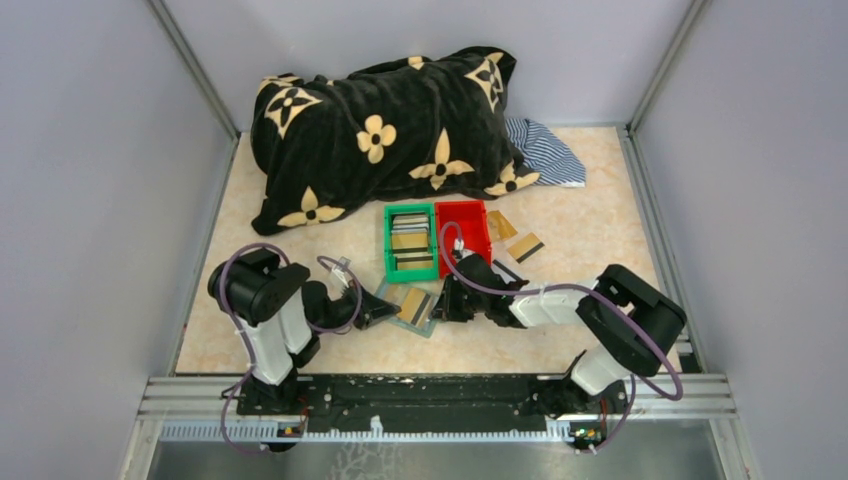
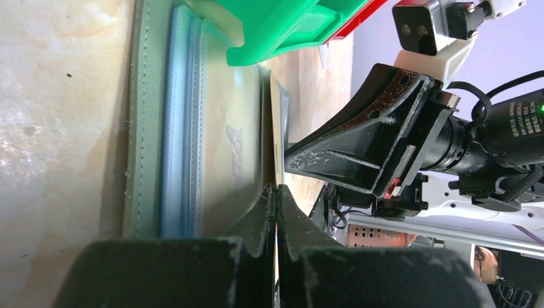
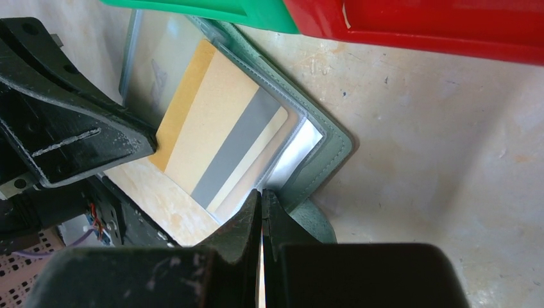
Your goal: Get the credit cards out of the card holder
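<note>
The grey-green card holder (image 1: 415,305) lies open in front of the bins, with its cover flat on the table in the left wrist view (image 2: 147,128) and the right wrist view (image 3: 333,147). A clear pocket leaf is lifted and holds a gold credit card (image 3: 218,128) with a dark stripe. The card's bare end sticks out of the leaf on the left. My left gripper (image 2: 276,189) is shut on that thin edge. My right gripper (image 3: 262,194) is shut on the pocket leaf's opposite edge. Both grippers also show in the top view, left (image 1: 388,312) and right (image 1: 450,300).
A green bin (image 1: 410,242) holding several cards and a red bin (image 1: 463,232) stand just behind the holder. Two loose cards (image 1: 525,247) lie right of the red bin. A black flowered blanket (image 1: 385,130) and a striped cloth (image 1: 545,150) are at the back.
</note>
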